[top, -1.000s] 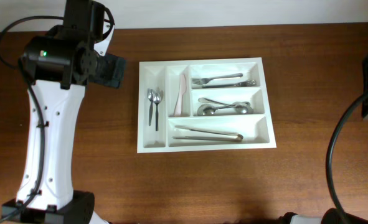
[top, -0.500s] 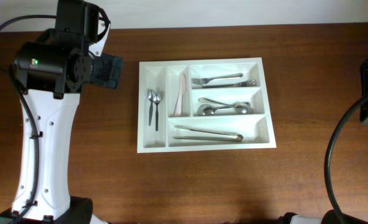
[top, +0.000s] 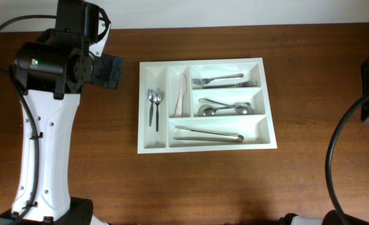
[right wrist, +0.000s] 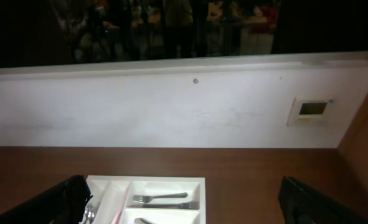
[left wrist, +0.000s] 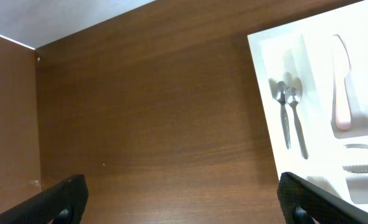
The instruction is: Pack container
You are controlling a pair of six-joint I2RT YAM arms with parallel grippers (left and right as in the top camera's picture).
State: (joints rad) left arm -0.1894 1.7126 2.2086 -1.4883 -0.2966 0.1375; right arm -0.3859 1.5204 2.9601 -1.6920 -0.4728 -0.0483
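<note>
Overhead: white left arm point(top: 47, 125) is held beside the large white rectangular plastic cutlery tray point(top: 203, 149), mid-table. The steel cutlery point(top: 221, 79) is slotted, so packing looks finished.

Left wrist: left gripper point(left wrist: 184, 205) is spread wide, empty.

Right wrist: right gripper point(right wrist: 185, 202) is likewise agape, well back.

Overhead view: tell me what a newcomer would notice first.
The white cutlery tray stands out at the middle of the wooden table, holding two small spoons and a pale knife in its narrow compartments, with forks, larger spoons and table knives in the long ones. The bulky white-and-black left arm fills the left side, and the left gripper hangs open over bare wood beside the tray.
</note>
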